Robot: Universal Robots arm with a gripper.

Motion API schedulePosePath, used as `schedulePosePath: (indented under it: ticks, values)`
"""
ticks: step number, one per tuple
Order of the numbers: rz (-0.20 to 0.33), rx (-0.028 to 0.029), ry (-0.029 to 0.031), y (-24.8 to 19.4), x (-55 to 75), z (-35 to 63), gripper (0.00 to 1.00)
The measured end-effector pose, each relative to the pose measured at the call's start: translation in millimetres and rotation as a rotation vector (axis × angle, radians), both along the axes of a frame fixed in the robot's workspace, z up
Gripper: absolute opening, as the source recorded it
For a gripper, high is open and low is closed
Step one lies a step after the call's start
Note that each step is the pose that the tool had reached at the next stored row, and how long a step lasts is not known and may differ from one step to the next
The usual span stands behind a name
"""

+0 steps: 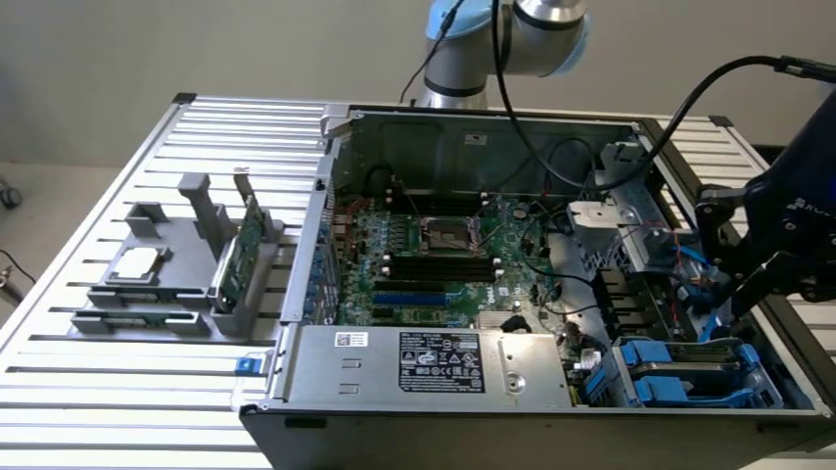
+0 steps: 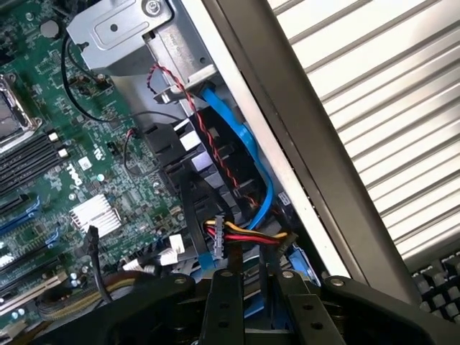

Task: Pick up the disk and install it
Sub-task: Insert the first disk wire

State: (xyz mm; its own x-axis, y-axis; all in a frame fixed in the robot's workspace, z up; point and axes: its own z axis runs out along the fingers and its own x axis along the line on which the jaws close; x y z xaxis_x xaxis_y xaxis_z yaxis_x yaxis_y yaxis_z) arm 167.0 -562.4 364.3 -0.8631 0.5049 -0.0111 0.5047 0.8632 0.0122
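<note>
1. Disk [image 1: 686, 367] lies flat in the drive bay at the front corner of the open case [image 1: 327, 206], on the exterior view's right, with its blue carrier frame around it.
2. Pincer [image 1: 734, 315] hangs inside the case, just above the disk's far edge. Touching or not: can't tell.
3. Pincer state: can't tell whether it's gripping or free. In the wrist view, blue plastic sits right at the pincer [image 2: 255, 287].
4. Wrist view: blue data cable [image 2: 244, 140] and a red/yellow/black wire bundle [image 2: 248, 233] run just ahead of the pincer, beside the motherboard [image 2: 86, 180].
5. On the table [image 1: 78, 392], toward the exterior view's left, well apart from the case: grey fixture [image 1: 196, 201] carrying a small square chip [image 1: 137, 264] and an upright green card [image 1: 242, 250].
</note>
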Motion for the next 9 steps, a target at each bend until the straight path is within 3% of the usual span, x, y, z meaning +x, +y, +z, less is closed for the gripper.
schedulePosePath:
  ticks: [1, 3, 5, 6, 9]
  values:
    - [-0.004, 0.0001, 0.0000, 0.3, 0.0, -0.1, 0.26]
    - [-0.017, 0.0000, 0.0000, 0.3, 0.0, 0.0, 0.37]
    - [-0.036, 0.0000, 0.0000, 0.4, 0.0, 0.0, 0.37]
    - [-0.048, 0.0000, 0.0000, 0.4, 0.0, 0.0, 0.44]
    - [-0.084, -0.0002, 0.0000, 0.3, 0.0, 0.1, 0.44]
